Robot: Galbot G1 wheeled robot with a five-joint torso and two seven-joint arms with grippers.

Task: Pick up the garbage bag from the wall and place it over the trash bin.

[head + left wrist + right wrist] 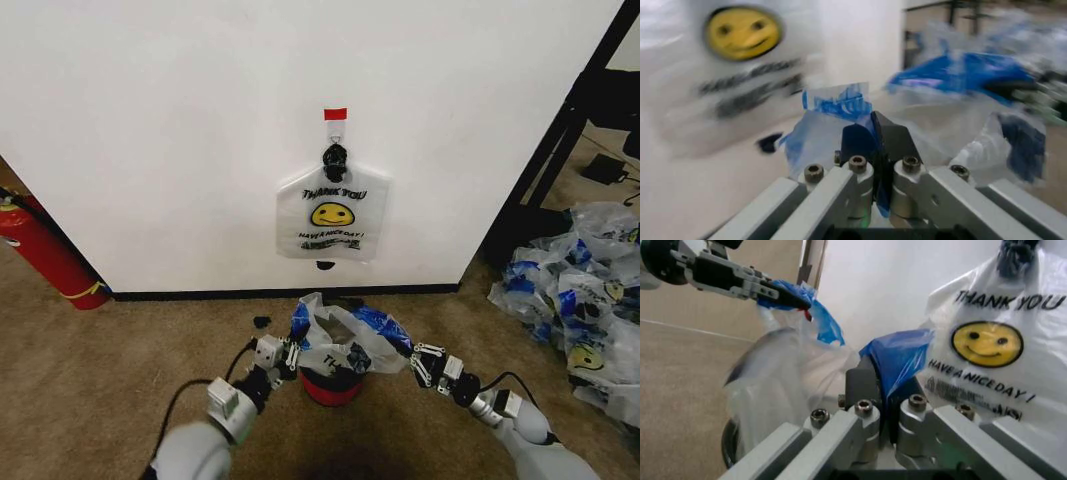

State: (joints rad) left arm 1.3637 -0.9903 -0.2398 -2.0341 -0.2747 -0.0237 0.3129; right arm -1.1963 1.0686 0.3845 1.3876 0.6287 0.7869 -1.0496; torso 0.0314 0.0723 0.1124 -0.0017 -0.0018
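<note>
While both arms worked low over the trash bin (331, 388), I had the left gripper (293, 353) and right gripper (415, 362) each clamped on a blue handle of the garbage bag (340, 335) — pulled apart to spread its mouth over the rim. Another bag (333, 213) hung on the wall (180, 130) above the bin.

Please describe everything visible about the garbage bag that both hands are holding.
The garbage bag is thin, see-through white plastic with blue patches and black print. It is spread open over the trash bin, near the wall. The left hand and right hand each pinch a blue edge, on opposite sides.
</note>
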